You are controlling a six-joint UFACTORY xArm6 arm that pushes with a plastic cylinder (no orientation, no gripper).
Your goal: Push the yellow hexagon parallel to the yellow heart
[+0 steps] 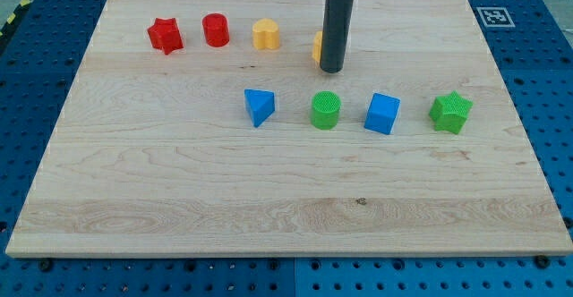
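Note:
The yellow heart (265, 34) sits near the view's top, right of the red cylinder. The yellow hexagon (317, 46) is mostly hidden behind my rod; only its left edge shows. My tip (332, 69) rests on the board directly in front of the hexagon, touching or nearly touching it, to the right of the heart.
A red star (166, 35) and a red cylinder (216, 29) stand at the top left. Across the middle run a blue triangular block (260, 106), a green cylinder (326, 110), a blue cube (383, 113) and a green star (450, 112). The wooden board (179, 207) lies on a blue table.

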